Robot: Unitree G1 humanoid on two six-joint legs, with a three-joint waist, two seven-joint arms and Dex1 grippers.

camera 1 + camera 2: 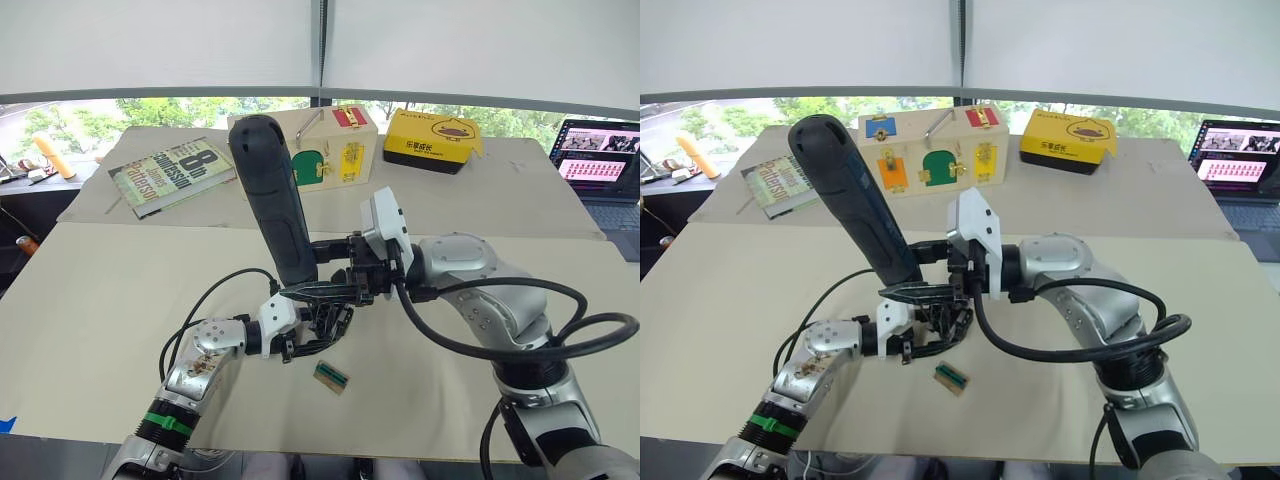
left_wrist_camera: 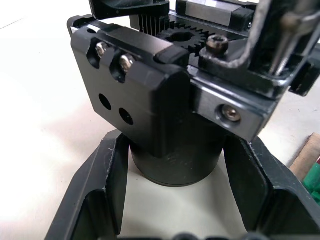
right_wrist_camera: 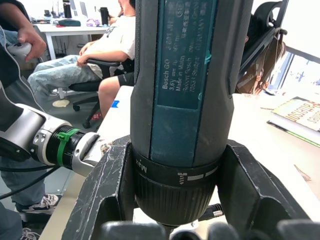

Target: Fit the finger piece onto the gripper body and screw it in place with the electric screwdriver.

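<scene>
Two grippers: both are meeting over the middle of the table [image 1: 90,330], each carrying one of the task's things.
Left gripper [image 1: 318,325]: its fingers are clamping the round base of the gripper body [image 2: 165,95], one finger pressing on each side of it in the left wrist view.
Right gripper [image 1: 335,262]: its fingers are squeezing the collar of the electric screwdriver [image 1: 272,195] from both sides, as the right wrist view is showing.
Screwdriver axis: the long black barrel is standing nearly upright, leaning a little away from the robot, with its rounded end up and its bit end pointing down at the gripper body just beneath.
Key relation: the gripper body is sitting directly under the screwdriver's lower end, so the two arms are equally near the joint; the bit itself is hiding behind the fingers, and I cannot tell whether it is touching a screw.
Finger piece: I am not making it out for certain in the dark cluster between the two grippers.
Screw heads: two are showing in slots on the top face of the gripper body in the left wrist view.
Nearby: a small tan-and-green block [image 1: 331,376] is lying on the table just beside the left gripper, clear of the work.
Judgement: the coming move is probably depending on lining the barrel's axis up with a screw.
</scene>
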